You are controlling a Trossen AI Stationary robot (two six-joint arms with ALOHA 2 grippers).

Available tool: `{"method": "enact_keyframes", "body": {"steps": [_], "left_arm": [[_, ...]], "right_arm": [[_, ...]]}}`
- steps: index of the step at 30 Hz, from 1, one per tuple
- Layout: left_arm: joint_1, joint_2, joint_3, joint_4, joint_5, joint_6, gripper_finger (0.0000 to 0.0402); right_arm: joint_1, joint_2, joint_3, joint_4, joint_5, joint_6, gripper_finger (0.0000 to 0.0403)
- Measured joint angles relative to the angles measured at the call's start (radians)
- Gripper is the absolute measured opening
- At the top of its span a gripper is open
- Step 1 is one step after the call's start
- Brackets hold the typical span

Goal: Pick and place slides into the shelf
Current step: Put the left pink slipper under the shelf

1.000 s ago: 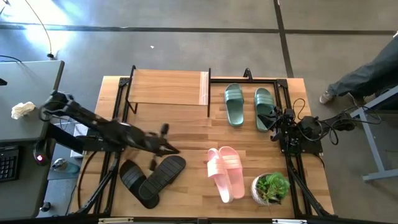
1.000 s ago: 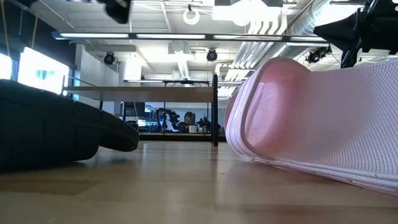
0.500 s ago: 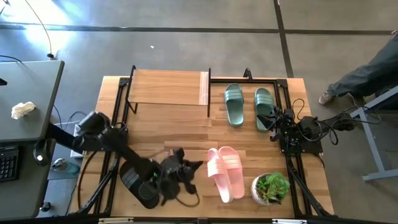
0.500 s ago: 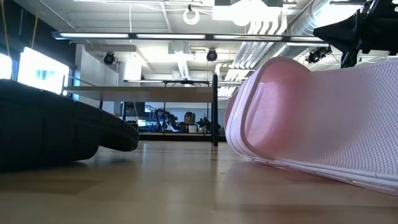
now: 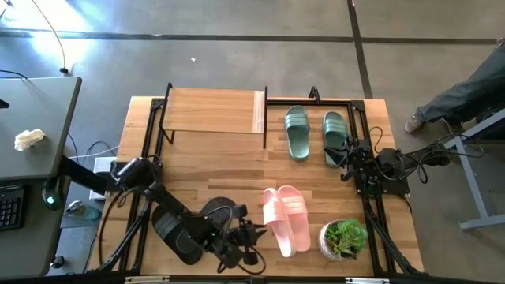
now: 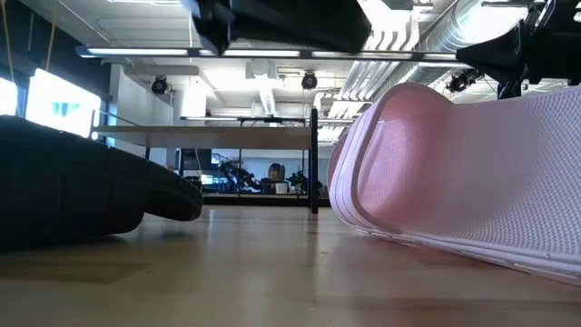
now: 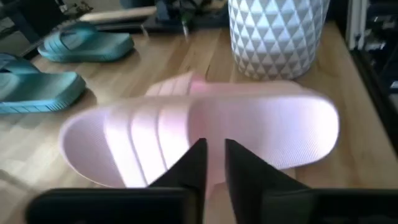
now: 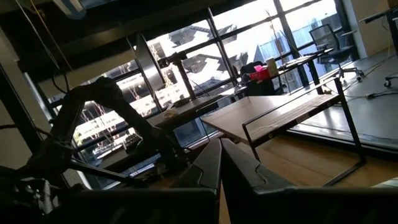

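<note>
Two pale pink slides [image 5: 286, 219] lie side by side near the table's near edge, the left one tipped on its side; one fills the left wrist view [image 7: 205, 134]. My left gripper [image 5: 254, 237] hovers just left of them, its fingers [image 7: 214, 149] a narrow gap apart and pointing at the closest pink slide. The black slides [image 5: 185, 229] lie overlapping under my left arm. The sage green pair [image 5: 316, 132] lies flat right of the shelf [image 5: 213, 110], which stands at the far left. My right gripper [image 5: 345, 155] waits shut at the right edge by the green slides.
A potted plant in a white faceted pot [image 5: 343, 238] stands right of the pink slides, close to the near right corner. A black frame [image 5: 267, 118] runs along the shelf's right end. Bare wood [image 5: 237, 170] lies between the shelf and the slides.
My left arm has swung from the middle of the table toward the near edge and to the right, passing over the black slides, and its gripper now sits beside the pink slides. The slides have stayed where they were.
</note>
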Motion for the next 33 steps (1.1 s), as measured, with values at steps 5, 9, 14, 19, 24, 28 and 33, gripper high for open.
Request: {"method": "enact_keyframes", "body": {"steps": [5,9,14,19,24,28,33], "left_arm": [[0.021,0.049,0.031,-0.001,-0.001,-0.002,0.014],[0.036,0.05,0.035,-0.002,-0.009,-0.023,0.0192],[0.055,0.05,0.035,-0.009,-0.045,-0.052,0.0219],[0.053,0.05,0.035,-0.045,-0.006,-0.091,0.0215],[0.053,0.05,0.035,-0.11,-0.049,-0.104,0.0198],[0.066,0.063,0.035,-0.119,-0.068,-0.089,0.0182],[0.094,0.073,0.035,-0.103,0.034,-0.102,0.0169]], "right_arm": [[0.0,0.0,0.0,-0.012,0.0,0.0,0.0],[0.0,0.0,0.0,-0.023,0.0,-0.002,0.0],[0.0,0.0,0.0,-0.024,0.0,-0.009,0.0],[0.0,0.0,0.0,-0.024,0.0,-0.016,0.0],[0.0,0.0,0.0,-0.023,0.0,-0.035,0.0],[0.0,0.0,0.0,-0.023,0.0,-0.048,0.0],[0.0,0.0,0.0,-0.023,0.002,-0.05,0.0]]}}
